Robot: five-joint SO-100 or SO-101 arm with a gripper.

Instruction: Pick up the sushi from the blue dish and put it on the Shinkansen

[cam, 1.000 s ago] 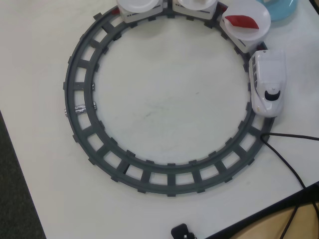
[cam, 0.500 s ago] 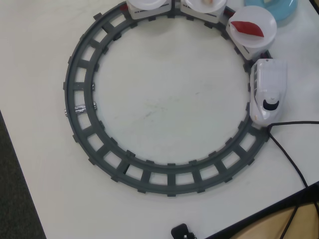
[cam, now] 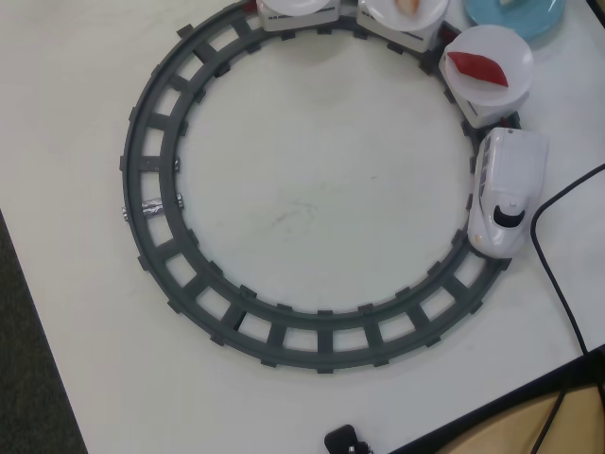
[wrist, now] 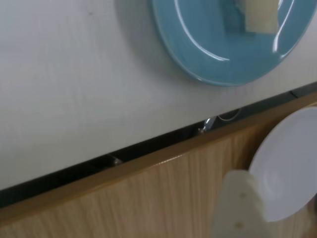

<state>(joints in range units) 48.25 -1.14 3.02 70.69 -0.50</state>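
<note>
The blue dish (wrist: 198,54) fills the top right of the wrist view, with the pale cream sushi (wrist: 261,15) lying on it at the top edge. In the overhead view only part of the blue dish (cam: 529,21) shows, at the top right corner. The white Shinkansen (cam: 508,194) stands on the right side of the grey track ring (cam: 151,161). Its cars carry round white plates, one of them holding a red wedge piece (cam: 477,66). In the wrist view only one pale finger (wrist: 237,203) of my gripper shows, at the bottom, well away from the dish. The arm is out of the overhead view.
A blurred round white plate (wrist: 290,163) sits close beside the finger in the wrist view. The table's edge and a wooden surface (wrist: 148,198) run below the dish. A black cable (cam: 567,284) lies right of the train. A small black object (cam: 345,440) sits at the bottom edge.
</note>
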